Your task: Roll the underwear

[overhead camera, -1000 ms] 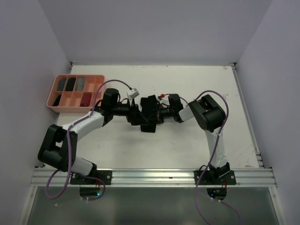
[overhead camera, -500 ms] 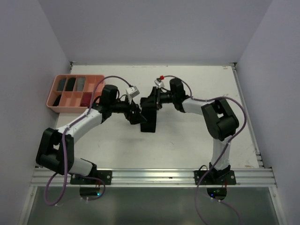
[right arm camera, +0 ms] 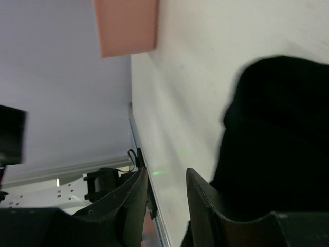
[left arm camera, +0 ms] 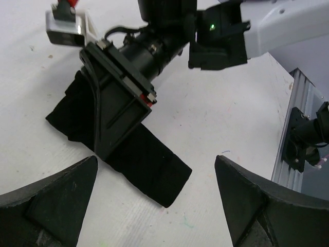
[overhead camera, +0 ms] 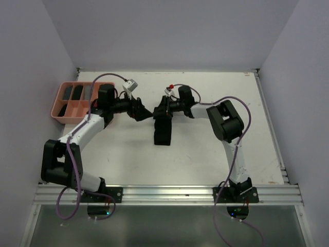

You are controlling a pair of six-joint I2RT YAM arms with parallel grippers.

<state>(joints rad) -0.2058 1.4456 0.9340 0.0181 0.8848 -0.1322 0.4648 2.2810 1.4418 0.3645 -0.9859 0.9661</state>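
Jaws on the left gripper are wide open and empty; both fingers sit at the corners of the left wrist view with only counter and cloth showing between them. Right gripper: jaws part open, with a bare gap between them in its own wrist view. The black cloth lies beside one finger, not in the gap, so this reads as no grip. It could be pressing the cloth from above, but that can't be told.

Black underwear lies flat on the counter, to the right of the pink tray and well apart from it. It is folded into a long strip whose long axis runs the same way as the tray's short sides. One end is level with the tray and the other is further toward the arm bases.

The left gripper sits between the tray and the strip, aimed at the strip from the tray side and just short of it. The right gripper is right over the strip's tray-level end, so the right arm is nearer. The bits in the tray compartments are too small to identify.

Judgement: rolling has not started, as the strip is flat along its whole length. The next move likely pinches the tray-level end and rolls along the long axis toward the free end, so the jaws need to be square across the strip's width. The risk is that the soft cloth skews or unfolds if only one corner is caught.
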